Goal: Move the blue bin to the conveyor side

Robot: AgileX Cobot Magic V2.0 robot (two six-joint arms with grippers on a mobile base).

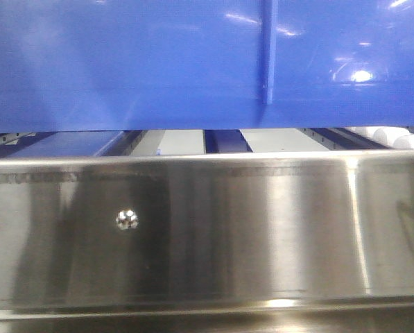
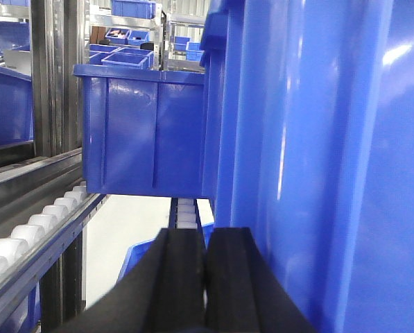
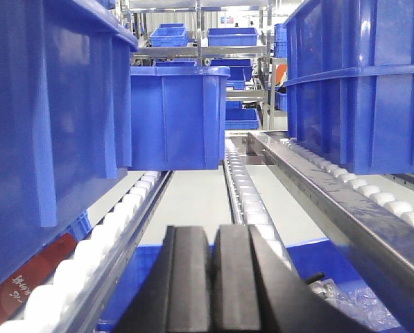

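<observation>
**Left gripper** [image 2: 205, 232]: black fingers [image 2: 182, 277] are lying together with only a thin seam between them, holding nothing. The blue bin [image 2: 317, 139] is standing just beside them on their right, its ribbed wall filling that half of the left wrist view. Whether finger and wall are touching cannot be told.

**Right gripper** [image 3: 213, 232]: fingers [image 3: 189, 277] are likewise pressing together on nothing. Here the blue bin is showing on the left, above a roller track [image 3: 109, 236]. So the bin is sitting between the two arms.

**Front view only:** the bin's glossy wall, with one vertical rib, is spanning the whole upper half. Below it a steel rail [image 1: 207, 229] with a screw head [image 1: 127, 219] is running across. A narrow strip is showing under the bin; whether it is resting or raised cannot be told.

**Wrist views only:** a second bin [image 3: 179, 114] is standing further along the same track.

**Right wrist view only:** a third bin [image 3: 359, 90] is resting on rollers at the right.
</observation>
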